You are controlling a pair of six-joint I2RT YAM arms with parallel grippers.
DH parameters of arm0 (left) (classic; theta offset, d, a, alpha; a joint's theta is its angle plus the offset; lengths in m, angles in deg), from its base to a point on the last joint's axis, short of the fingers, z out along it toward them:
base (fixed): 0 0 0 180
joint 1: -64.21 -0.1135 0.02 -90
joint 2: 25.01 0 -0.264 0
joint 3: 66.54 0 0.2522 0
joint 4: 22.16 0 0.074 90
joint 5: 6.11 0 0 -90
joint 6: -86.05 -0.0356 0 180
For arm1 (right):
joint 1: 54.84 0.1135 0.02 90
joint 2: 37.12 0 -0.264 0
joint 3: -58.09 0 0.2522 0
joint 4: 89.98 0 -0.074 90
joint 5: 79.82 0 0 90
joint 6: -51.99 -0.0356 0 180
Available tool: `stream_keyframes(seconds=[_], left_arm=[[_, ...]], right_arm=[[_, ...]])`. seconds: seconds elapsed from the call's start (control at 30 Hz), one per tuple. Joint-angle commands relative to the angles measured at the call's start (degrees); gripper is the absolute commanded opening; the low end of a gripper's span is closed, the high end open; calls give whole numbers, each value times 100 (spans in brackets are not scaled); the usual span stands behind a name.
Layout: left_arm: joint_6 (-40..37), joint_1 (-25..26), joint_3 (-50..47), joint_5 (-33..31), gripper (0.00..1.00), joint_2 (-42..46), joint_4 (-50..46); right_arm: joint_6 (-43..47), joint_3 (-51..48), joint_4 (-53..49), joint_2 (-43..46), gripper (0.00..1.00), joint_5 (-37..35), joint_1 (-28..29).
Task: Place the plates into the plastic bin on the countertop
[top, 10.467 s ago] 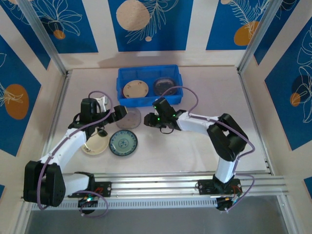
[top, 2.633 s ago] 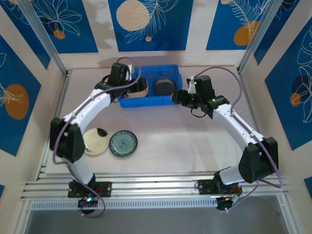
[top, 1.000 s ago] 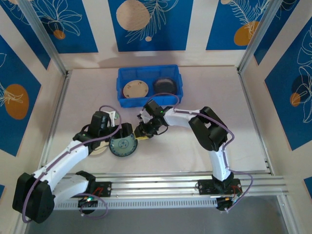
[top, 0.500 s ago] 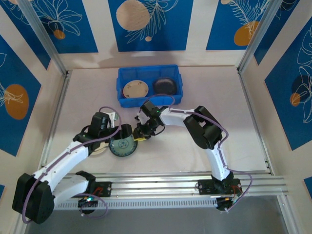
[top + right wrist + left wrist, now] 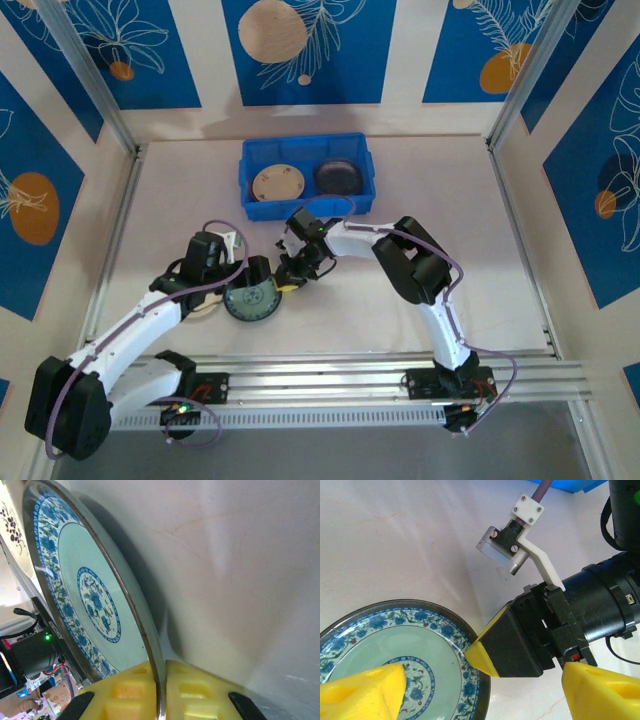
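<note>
The teal-patterned plate [image 5: 248,301] lies on the countertop [image 5: 400,300] in front of the blue plastic bin [image 5: 305,150]. My right gripper [image 5: 161,695] is shut on the plate's right rim, which is pinched between its yellow fingers [image 5: 125,695]. In the right wrist view the plate [image 5: 85,595] appears tilted up from the surface. My left gripper [image 5: 480,695] is open over the same plate [image 5: 380,650], with one fingertip [image 5: 365,690] above its centre and the other [image 5: 600,690] beyond the rim. The bin holds a cream plate [image 5: 277,185] and a dark plate [image 5: 340,178].
Another cream plate [image 5: 203,302] lies left of the teal one, partly under my left arm. Both grippers [image 5: 275,276] crowd the same spot, the right fingertip [image 5: 479,655] sitting between my left fingers. Metal rails [image 5: 330,380] run along the near edge.
Over the last second my right gripper slid slightly left onto the teal plate's rim. My left arm has hardly moved.
</note>
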Motion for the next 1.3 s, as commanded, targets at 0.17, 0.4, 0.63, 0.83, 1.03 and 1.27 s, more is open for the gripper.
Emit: stream_keyframes(seconds=[0.17,0.4,0.63,0.83,1.03,1.27], left_arm=[[-368,-61,336,-128,82,-159,-128],[-440,-81,549,-115,82,-389,-38],[-319,-107,631,82,81,-687,235],[-305,-169,878,213,71,-937,218],[-128,-230,909,506,47,-1060,579],[111,-294,899,700,31,-1248,870]], right_arm=[[-199,-407,101,421,0,-81,-208],[-276,-1036,7,1358,0,-363,-474],[-322,-1595,-55,2346,0,-556,-829],[-333,-1724,-88,2829,0,-599,-1043],[-350,-1698,68,2992,0,-374,-1177],[-448,-1523,199,2995,0,-124,-1224]])
